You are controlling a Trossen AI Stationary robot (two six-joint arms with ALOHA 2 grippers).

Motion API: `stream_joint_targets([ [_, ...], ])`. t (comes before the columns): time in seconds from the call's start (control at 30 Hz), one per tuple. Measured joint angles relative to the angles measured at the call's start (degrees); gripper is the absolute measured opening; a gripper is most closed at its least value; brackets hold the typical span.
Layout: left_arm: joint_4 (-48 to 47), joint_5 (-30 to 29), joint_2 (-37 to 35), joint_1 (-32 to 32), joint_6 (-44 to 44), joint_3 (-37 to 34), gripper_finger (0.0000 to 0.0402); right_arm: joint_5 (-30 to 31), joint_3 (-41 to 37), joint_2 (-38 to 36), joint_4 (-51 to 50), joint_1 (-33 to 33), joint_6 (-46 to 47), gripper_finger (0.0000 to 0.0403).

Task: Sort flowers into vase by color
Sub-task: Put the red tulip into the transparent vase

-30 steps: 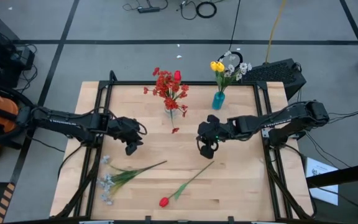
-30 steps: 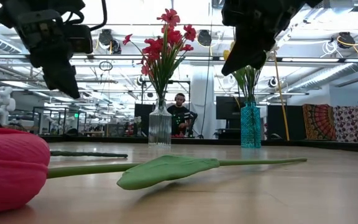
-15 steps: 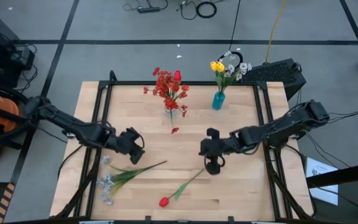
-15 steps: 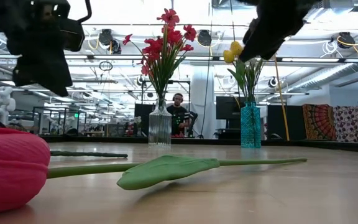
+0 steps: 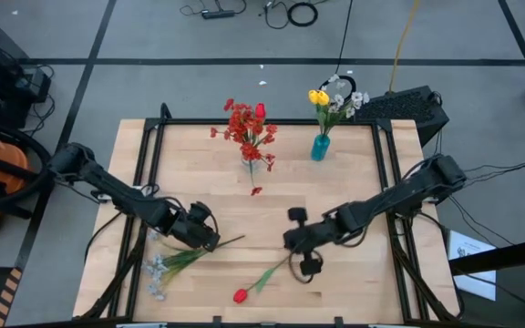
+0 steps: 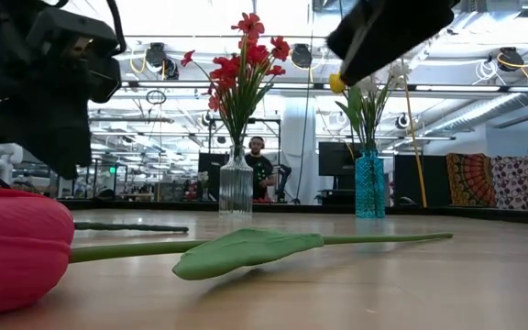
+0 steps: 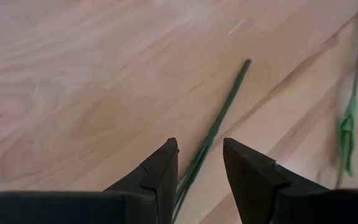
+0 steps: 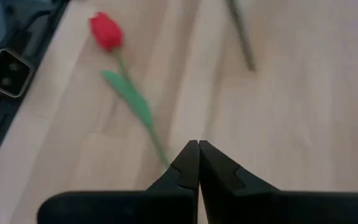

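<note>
Left tool (image 5: 204,239) sits low at the left of centre in the high view, its fingers (image 7: 160,177) partly parted and straddling the green stems of the white spray (image 5: 164,269), nothing gripped yet. My right tool (image 5: 306,264) hangs right of centre with fingers pressed together and empty, just over the stem of the red tulip (image 5: 241,295) lying near the lower edge of the desk (image 5: 354,196). Red blooms already stand in the clear vase (image 5: 252,165), yellow and white in the blue vase (image 5: 320,147), both at the top. I judge these stems light, thin and springy, the heads soft. I would pinch mid-stem, clear of the leaf (image 8: 131,102), so the flower does not swing.
</note>
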Motion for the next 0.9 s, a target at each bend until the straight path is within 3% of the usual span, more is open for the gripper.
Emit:
stream_joint_targets([
  [0.27,-0.05,-0.25,0.02,-0.46,-0.40,0.00,0.0134,-0.55,14.02,13.79,-8.20,0.65,-6.53,0.0012],
  [0.57,-0.35,-0.67,0.02,-0.46,-0.46,0.00,0.0134,-6.54,29.60,27.34,-19.37,1.21,-14.46,0.0086],
  [0.9,-0.43,-1.72,0.02,-0.44,-0.48,0.00,0.0134,-6.35,43.44,38.61,-26.52,3.42,-22.32,0.0145],
])
